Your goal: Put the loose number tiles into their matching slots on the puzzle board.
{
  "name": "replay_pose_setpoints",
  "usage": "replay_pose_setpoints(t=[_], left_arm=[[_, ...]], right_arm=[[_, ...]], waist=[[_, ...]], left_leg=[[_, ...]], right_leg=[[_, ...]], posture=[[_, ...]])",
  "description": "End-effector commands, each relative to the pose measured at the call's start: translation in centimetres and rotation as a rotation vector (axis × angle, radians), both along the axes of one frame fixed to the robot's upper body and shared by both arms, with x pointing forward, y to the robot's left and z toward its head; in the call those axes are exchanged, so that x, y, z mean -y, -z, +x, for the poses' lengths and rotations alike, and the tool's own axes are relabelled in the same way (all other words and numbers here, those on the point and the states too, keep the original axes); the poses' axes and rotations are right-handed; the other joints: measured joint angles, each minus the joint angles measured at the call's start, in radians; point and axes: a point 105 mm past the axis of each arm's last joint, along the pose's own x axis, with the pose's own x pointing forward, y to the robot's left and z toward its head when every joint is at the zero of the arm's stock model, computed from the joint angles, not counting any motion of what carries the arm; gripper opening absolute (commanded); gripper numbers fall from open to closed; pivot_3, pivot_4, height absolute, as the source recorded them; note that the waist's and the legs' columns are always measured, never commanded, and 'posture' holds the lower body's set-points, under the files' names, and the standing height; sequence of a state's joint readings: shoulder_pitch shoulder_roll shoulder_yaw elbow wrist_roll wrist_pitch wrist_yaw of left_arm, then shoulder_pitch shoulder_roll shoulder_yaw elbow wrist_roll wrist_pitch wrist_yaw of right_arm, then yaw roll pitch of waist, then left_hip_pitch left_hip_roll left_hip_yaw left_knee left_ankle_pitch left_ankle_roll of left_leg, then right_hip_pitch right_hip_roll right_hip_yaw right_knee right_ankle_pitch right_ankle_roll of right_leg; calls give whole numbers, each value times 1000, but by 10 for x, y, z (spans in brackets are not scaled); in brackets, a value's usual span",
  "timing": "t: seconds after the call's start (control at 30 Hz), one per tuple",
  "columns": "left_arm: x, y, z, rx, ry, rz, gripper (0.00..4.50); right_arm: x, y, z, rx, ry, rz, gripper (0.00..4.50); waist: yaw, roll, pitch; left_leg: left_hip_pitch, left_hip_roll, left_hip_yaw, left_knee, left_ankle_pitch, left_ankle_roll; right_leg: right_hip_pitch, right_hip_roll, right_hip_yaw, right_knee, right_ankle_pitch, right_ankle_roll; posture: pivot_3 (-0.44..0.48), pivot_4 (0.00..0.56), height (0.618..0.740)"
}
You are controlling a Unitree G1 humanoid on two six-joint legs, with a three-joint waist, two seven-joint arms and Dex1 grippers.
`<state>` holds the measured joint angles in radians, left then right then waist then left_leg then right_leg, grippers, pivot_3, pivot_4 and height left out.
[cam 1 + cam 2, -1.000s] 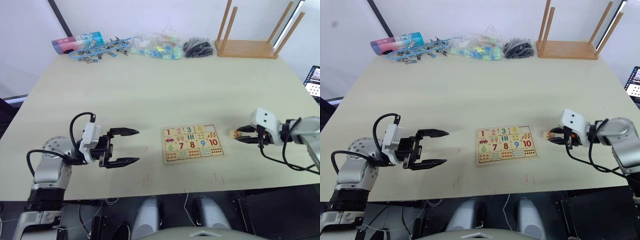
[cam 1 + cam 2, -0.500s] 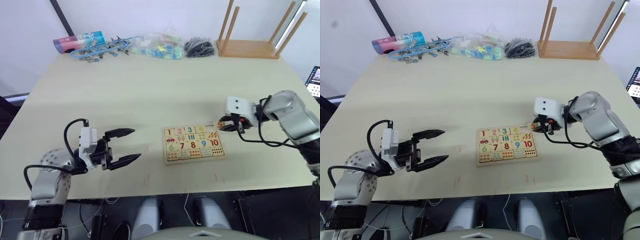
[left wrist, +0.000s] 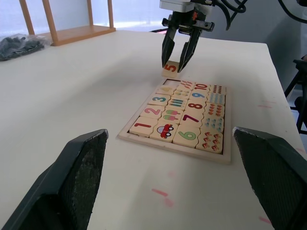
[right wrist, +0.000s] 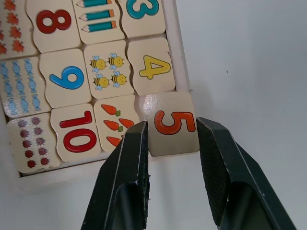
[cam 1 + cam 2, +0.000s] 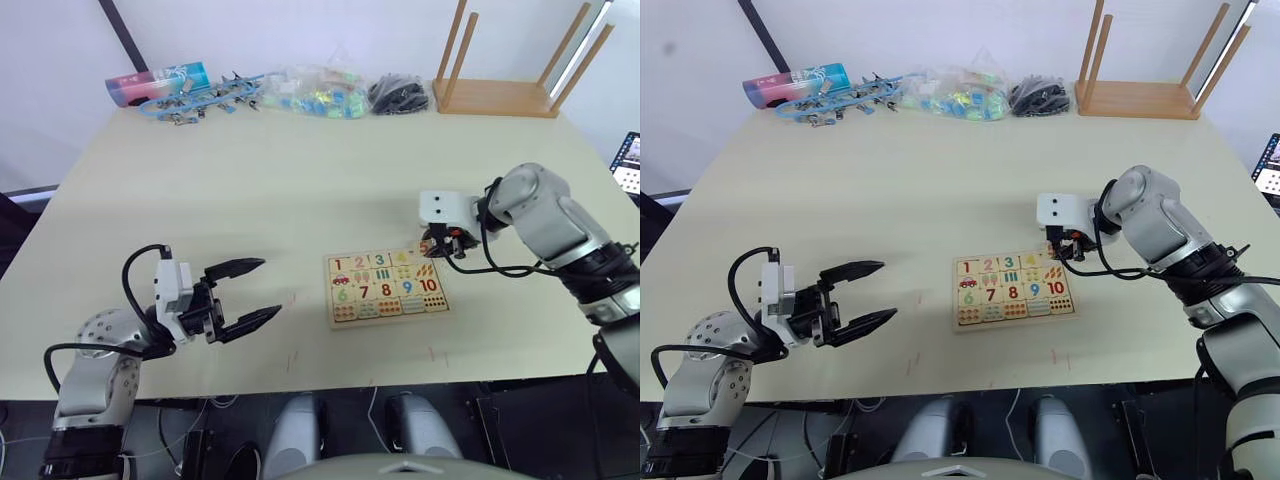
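My right gripper [image 4: 172, 127] is shut on the orange 5 tile [image 4: 175, 123] and holds it low over the puzzle board's [image 3: 173, 149] far right corner, next to the yellow 4 [image 4: 154, 67]. The tile overlaps the board's frame there, and the slot beneath it is mostly hidden. Tiles 1 [image 3: 142, 125], 2 and 3 [image 3: 160, 99] sit in the same row as the 4. My left gripper [image 5: 250, 293] hovers open and empty over bare table, well left of the board.
An upturned wooden stool [image 5: 500, 95] stands at the back right. Along the far edge lie a printed tube [image 5: 155, 82], blue clips [image 5: 200, 100], a plastic bag of small parts [image 5: 320, 92] and a black bundle [image 5: 400, 95]. A screen [image 5: 628, 160] shows past the table's right side.
My right gripper has carried the 5 tile leftward from the table right of the board to the board's far right corner. My left gripper stays open, shifted only slightly.
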<state>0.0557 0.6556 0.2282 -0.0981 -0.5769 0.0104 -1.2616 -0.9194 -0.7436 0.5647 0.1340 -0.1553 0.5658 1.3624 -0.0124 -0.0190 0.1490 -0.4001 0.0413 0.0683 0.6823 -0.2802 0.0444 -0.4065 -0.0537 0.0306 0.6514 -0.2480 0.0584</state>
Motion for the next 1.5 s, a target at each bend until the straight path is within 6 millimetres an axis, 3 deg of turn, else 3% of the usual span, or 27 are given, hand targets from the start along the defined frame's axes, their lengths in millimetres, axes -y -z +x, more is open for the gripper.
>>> replay_pose_setpoints(t=[0.03,1.5], left_arm=[[3,-11,-2,52,11,-7,4500],[5,-8,-1,47,17,-12,4500]], right_arm=[[-4,-11,3,30,-10,-10,925],[-10,16,0,-3,-64,-60,925]], waist=[[-1,0,0],[-2,0,0]], left_leg=[[0,0,0,0,0,0],[0,0,1,0,0,0]], right_leg=[[0,0,0,0,0,0],[-1,0,0,1,-1,-1]], posture=[[0,150,737],[0,150,737]])
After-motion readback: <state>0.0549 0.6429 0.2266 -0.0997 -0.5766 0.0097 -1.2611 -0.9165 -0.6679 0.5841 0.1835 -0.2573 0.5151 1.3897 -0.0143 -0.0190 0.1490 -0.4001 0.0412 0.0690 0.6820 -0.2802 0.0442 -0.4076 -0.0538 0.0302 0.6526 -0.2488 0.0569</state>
